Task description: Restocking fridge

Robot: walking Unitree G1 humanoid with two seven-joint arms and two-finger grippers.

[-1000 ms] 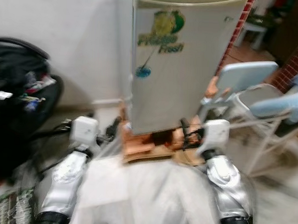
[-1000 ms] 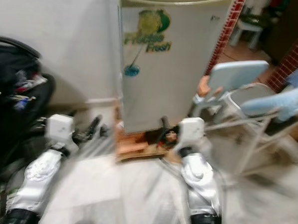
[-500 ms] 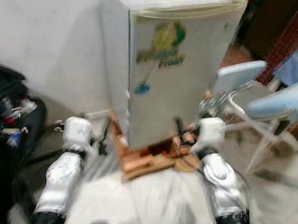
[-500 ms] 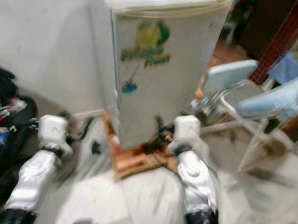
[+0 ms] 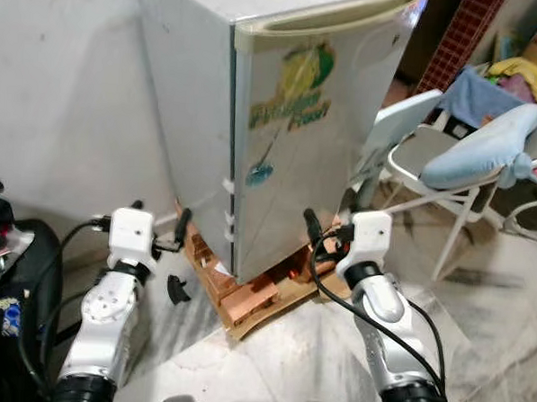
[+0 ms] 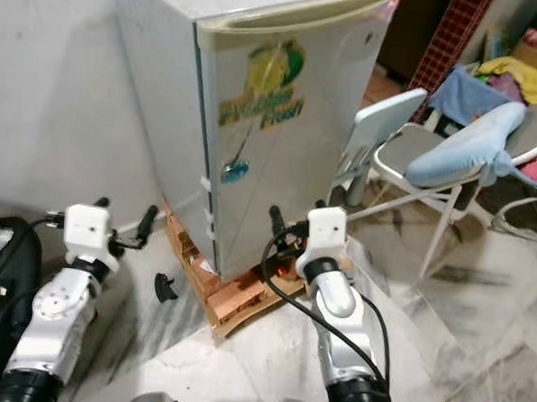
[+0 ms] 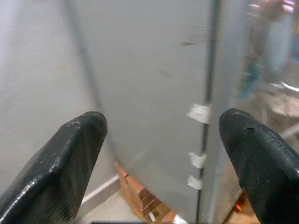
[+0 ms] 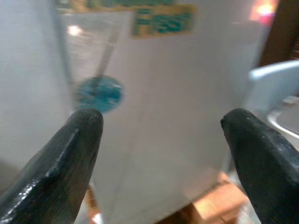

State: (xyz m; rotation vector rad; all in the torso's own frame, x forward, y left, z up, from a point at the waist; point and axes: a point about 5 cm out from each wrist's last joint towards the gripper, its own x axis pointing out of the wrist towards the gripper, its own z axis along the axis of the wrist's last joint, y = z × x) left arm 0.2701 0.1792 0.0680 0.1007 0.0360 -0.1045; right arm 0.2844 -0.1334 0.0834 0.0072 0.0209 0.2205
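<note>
Marble floor [image 5: 269,363] lies nearest us, and our left gripper [image 7: 161,154] and right gripper [image 8: 161,154] hang over it with fingers spread wide, holding nothing. Beyond them the fridge [image 5: 290,139] stands shut on bricks [image 5: 245,299], its sticker reading "Fresh"; a chair [image 5: 432,165] sits beside it.
</note>
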